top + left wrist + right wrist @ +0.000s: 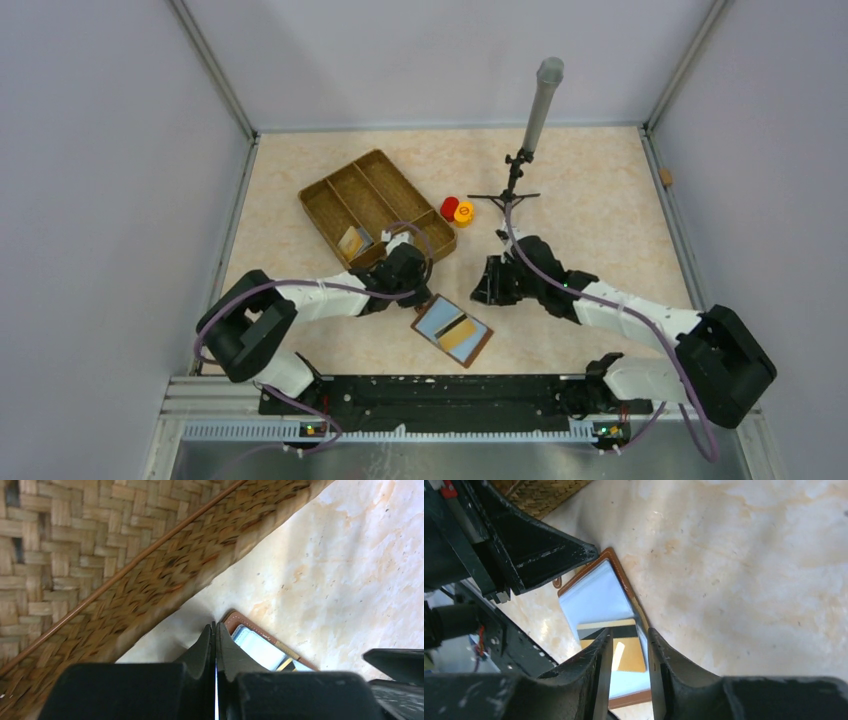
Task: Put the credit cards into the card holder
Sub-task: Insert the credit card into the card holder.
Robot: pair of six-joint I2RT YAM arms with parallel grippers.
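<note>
right gripper (629, 632), jaws slightly parted, at lower frame; gold card (624, 652) lies just beyond on the card holder (623, 580), long axis across the gap; left gripper (214, 630) clenched

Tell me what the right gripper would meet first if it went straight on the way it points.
Most likely the gold card lying on the open wallet. In the right wrist view the card shows directly in the gap of the right gripper. Depth is unclear, so contact distance cannot be judged.
</note>
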